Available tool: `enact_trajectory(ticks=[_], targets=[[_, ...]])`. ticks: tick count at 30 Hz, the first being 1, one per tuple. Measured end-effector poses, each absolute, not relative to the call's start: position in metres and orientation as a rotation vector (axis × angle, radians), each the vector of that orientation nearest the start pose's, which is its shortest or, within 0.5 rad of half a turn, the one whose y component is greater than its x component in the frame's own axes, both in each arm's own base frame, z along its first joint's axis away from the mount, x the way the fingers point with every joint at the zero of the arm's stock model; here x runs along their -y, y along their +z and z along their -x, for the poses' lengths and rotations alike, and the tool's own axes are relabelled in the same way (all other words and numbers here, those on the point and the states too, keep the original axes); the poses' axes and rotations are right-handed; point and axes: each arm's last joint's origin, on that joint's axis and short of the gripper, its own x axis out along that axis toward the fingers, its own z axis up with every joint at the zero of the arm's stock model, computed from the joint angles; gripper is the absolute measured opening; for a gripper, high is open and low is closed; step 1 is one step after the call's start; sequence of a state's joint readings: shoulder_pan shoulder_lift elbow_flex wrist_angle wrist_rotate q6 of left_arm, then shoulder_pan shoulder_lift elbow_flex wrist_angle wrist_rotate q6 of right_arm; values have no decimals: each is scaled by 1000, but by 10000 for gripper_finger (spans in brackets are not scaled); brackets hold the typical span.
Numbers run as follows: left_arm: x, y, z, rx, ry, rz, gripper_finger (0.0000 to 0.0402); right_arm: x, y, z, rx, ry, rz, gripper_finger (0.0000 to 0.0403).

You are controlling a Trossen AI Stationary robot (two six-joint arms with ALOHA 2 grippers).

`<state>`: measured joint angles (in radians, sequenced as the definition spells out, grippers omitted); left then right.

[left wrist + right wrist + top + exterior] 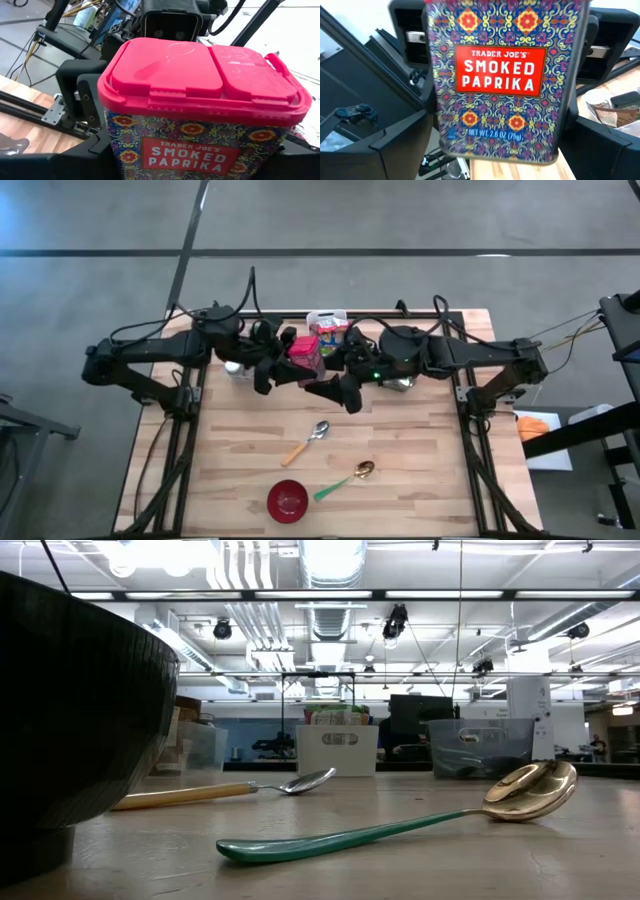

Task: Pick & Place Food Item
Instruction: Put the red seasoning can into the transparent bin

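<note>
Smoked paprika in its patterned metal tin with a pink plastic lid [200, 100] fills both wrist views, raised over the far middle of the wooden bench [420, 480], clamped between the fingers of the left hand [290, 365]. Opposite it, the right hand [335, 375] stands with fingers apart on either side of the tin, so this looks like a hand-over. Next, that hand must close squarely before the left lets go.

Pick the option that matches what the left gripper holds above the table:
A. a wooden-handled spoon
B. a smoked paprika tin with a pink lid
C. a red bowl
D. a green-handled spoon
B: the left gripper is closed on the smoked paprika tin, its pink lid filling the left wrist view, while the right gripper stands open beside it.
</note>
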<state>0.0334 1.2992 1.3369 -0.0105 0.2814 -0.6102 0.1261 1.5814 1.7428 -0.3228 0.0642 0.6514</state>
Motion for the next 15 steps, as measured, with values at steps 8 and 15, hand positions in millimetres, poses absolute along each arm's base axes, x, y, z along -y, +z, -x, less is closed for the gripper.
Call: enact_trajectory(ticks=[8, 15], targets=[[-2, 429, -289, -53, -261, 612, 264, -42, 448, -349, -183, -15, -620, 308], [-1, 428, -289, -68, -260, 615, 264, -42, 448, -349, -183, -12, -616, 308]])
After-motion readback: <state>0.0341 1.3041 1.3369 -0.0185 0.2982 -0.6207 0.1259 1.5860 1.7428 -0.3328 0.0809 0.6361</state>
